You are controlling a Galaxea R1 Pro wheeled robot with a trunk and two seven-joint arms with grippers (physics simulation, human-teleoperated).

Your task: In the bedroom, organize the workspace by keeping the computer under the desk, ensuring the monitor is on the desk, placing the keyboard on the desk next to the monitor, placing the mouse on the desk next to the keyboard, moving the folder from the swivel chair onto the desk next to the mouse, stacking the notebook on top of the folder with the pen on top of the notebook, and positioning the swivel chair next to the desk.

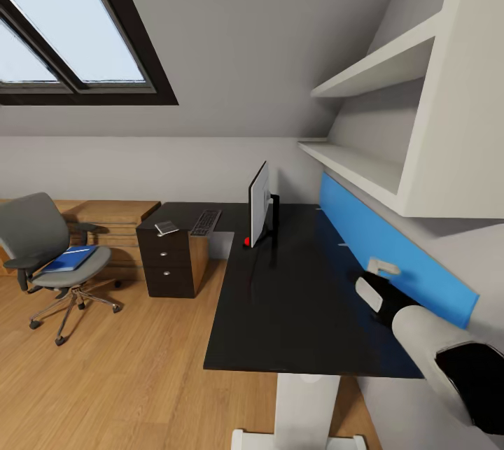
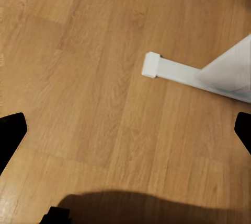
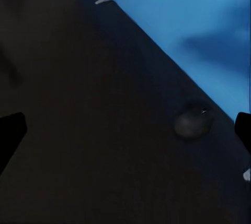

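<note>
The black-topped desk carries the thin monitor standing edge-on, with the keyboard behind it. A grey notebook lies above the drawer unit. At the left, the grey swivel chair holds the blue folder on its seat. My right gripper hovers open over the desk by the blue wall panel. Over the wood floor, my left gripper is open and empty. The computer and pen are out of view.
A long blue panel runs along the wall behind the desk, under white shelves. A low light-wood cabinet stands behind the chair. The desk's white leg foot rests on the plank floor. A skylight is overhead.
</note>
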